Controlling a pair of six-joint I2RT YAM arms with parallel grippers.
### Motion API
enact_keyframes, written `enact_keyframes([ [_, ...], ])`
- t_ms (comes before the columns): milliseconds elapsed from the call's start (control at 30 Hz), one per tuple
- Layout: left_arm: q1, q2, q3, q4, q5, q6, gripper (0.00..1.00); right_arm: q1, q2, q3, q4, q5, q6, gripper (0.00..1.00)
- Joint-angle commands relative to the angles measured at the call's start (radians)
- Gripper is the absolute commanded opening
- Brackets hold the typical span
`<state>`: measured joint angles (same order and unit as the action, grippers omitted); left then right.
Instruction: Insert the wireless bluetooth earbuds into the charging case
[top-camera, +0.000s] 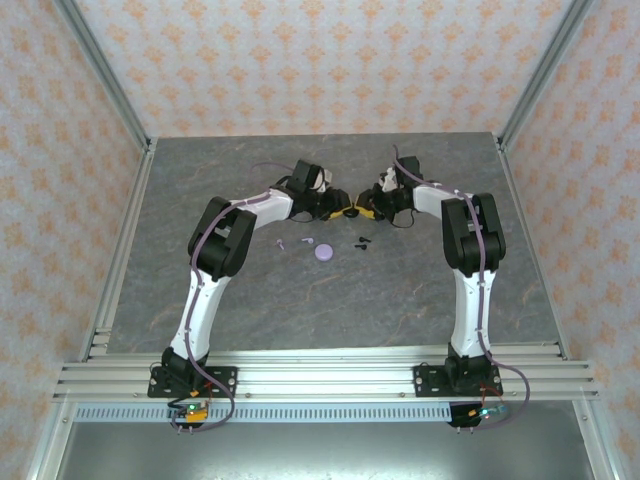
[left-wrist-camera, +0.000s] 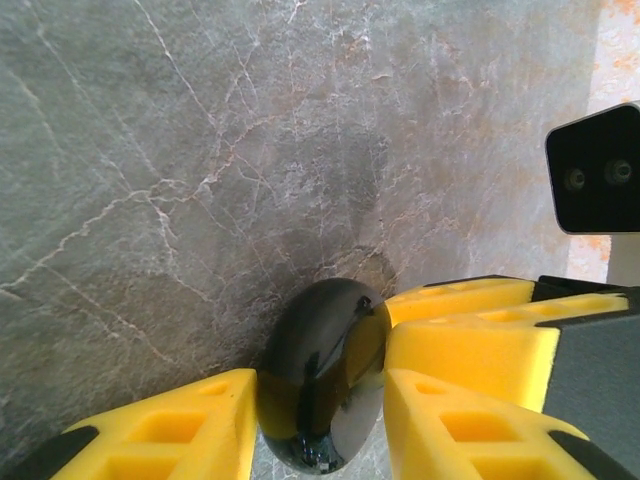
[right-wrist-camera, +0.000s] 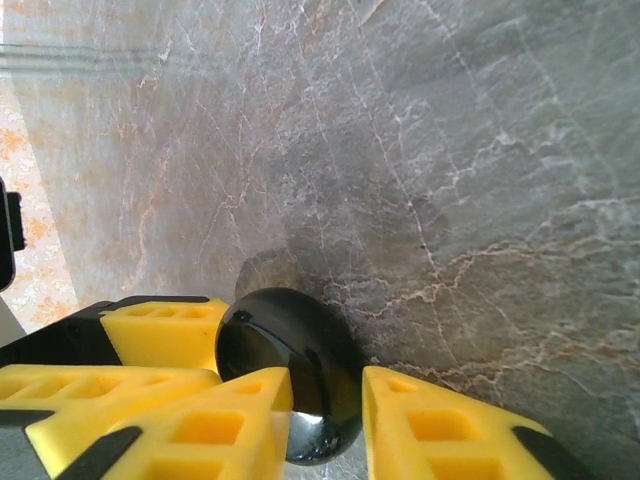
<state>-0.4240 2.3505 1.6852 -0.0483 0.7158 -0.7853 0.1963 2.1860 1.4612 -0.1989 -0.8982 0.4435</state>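
Since the black case likely needs opening before earbuds go in, left end effector and right end effector both clamp it from opposite sides.

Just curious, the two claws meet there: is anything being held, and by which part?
The left claw pinches the glossy black case across its rounded sides. The right claw straddles the same case; whether it grips cannot be told.

Black case, sides partly hidden
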Motion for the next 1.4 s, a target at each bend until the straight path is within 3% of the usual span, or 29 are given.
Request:
enact_keyframes([
  [0, -0.029, 0.029, 0.013, -0.109, -0.064, 0.049, 0.39, 0.023, 0.005, 0.010, -0.042, -0.012, -0.014, 0.31],
  [100, -0.028, 0.029, 0.014, -0.123, -0.079, 0.050, 0.41, 0.022, 0.004, 0.013, -0.055, -0.003, -0.019, 0.32],
  [533, -0.027, 0.052, -0.012, -0.004, 0.000, -0.031, 0.42, 0.023, 0.017, 0.000, -0.030, -0.034, -0.009, 0.14],
  [733, -0.025, 0.059, -0.062, 0.163, 0.048, -0.146, 0.40, 0.017, 0.026, -0.023, 0.021, -0.066, 0.021, 0.13],
  [1367, -0.033, 0.050, -0.060, 0.140, 0.066, -0.130, 0.31, 0.015, 0.019, -0.032, 0.092, -0.146, 0.073, 0.13],
])
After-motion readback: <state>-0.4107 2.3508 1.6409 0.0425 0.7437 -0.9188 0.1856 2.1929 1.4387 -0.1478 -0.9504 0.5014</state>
